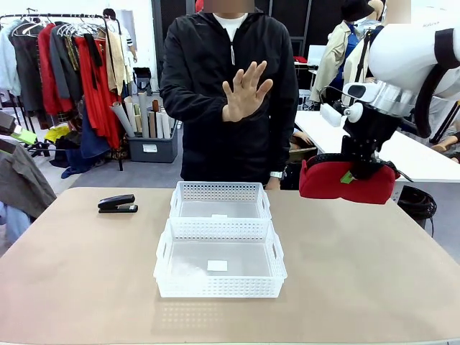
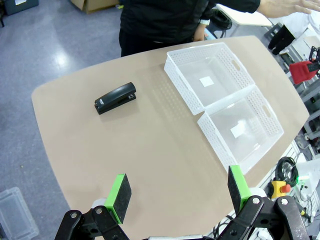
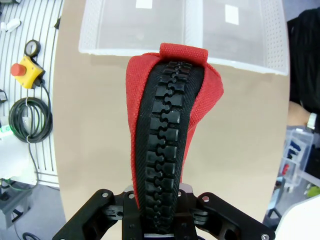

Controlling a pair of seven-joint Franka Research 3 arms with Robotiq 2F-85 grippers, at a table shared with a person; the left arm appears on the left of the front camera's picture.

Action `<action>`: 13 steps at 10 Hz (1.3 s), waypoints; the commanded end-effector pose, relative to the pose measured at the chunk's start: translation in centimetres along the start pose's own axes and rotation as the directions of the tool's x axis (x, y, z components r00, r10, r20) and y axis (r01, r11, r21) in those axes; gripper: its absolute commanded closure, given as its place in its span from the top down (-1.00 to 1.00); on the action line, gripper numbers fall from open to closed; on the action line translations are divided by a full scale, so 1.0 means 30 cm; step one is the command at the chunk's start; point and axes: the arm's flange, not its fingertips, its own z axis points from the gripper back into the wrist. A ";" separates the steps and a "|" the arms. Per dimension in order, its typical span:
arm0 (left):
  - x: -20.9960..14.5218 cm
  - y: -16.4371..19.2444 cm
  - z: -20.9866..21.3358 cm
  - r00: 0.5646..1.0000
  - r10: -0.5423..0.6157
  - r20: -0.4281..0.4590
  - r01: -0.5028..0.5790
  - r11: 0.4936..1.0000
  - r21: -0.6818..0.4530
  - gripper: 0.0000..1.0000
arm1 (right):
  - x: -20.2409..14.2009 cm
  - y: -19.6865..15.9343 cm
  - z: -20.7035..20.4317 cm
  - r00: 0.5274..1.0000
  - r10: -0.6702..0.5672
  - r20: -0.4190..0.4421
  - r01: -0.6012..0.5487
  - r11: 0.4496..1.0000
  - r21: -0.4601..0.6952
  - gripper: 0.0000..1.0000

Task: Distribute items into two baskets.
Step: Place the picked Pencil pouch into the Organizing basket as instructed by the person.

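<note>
Two white baskets (image 1: 219,228) touch end to end on the counter (image 1: 72,287), with one black stapler (image 1: 118,204) to their left. The right gripper (image 1: 361,169) hangs raised, jaws clenched on the one red pouch (image 1: 323,188). The left gripper (image 2: 177,187) hovers, jaws released.

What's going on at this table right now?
The right gripper is shut on the red pouch, holding it in the air at the right side of the table. The left gripper hangs open above the table. The black stapler lies on the table, left of the far basket. Neither that basket nor the near basket holds an item yet. The person opposite holds up an open hand.
</note>
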 end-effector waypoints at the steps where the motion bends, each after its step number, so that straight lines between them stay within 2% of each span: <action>1: -0.001 -0.002 0.000 1.000 -0.001 0.002 0.001 1.000 -0.005 1.00 | 0.003 -0.001 0.010 1.000 -0.006 -0.002 0.006 1.000 -0.011 -1.00; 13: -0.001 -0.002 0.000 1.000 -0.001 0.002 0.001 1.000 -0.005 1.00 | 0.000 0.000 0.000 1.000 0.000 0.000 0.000 1.000 0.000 -1.00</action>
